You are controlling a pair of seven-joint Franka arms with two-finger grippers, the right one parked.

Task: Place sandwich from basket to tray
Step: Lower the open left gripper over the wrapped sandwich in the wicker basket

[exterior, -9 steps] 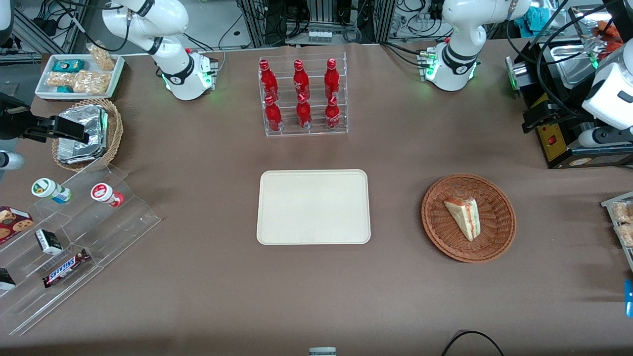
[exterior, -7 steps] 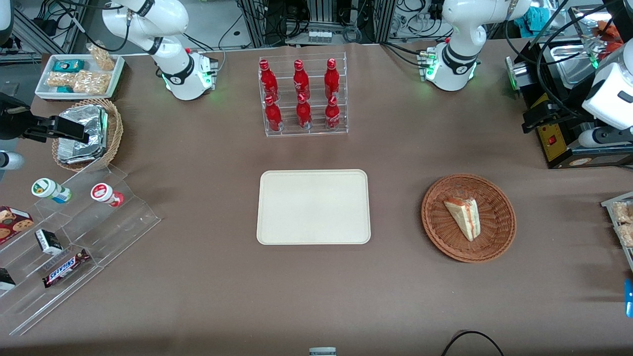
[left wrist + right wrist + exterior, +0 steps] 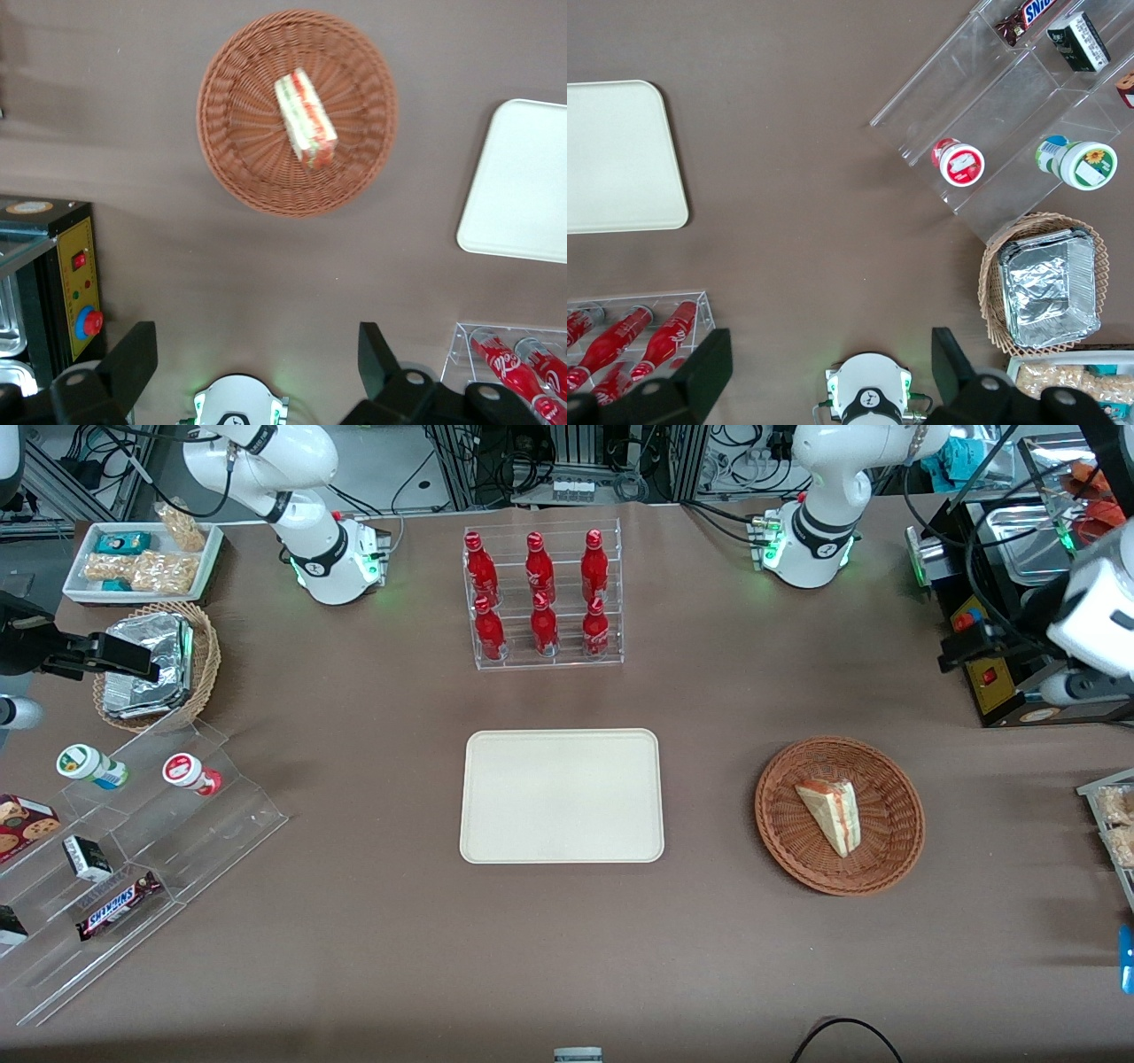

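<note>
White bread wedge, the sandwich (image 3: 830, 813), lies in the basket (image 3: 895, 850), well apart from the tray (image 3: 561, 795) on the tabletop. The pincer (image 3: 257, 354) hangs high above, spread wide, holding nothing. I judge it should move over the basket, descend and close across the flat bread sides. Compared with earlier, the arm has shifted slightly; the sandwich has not.

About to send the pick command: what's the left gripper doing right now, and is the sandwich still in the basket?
Left gripper: open, empty, high above the table.
Sandwich: lying in the basket, untouched.
</note>
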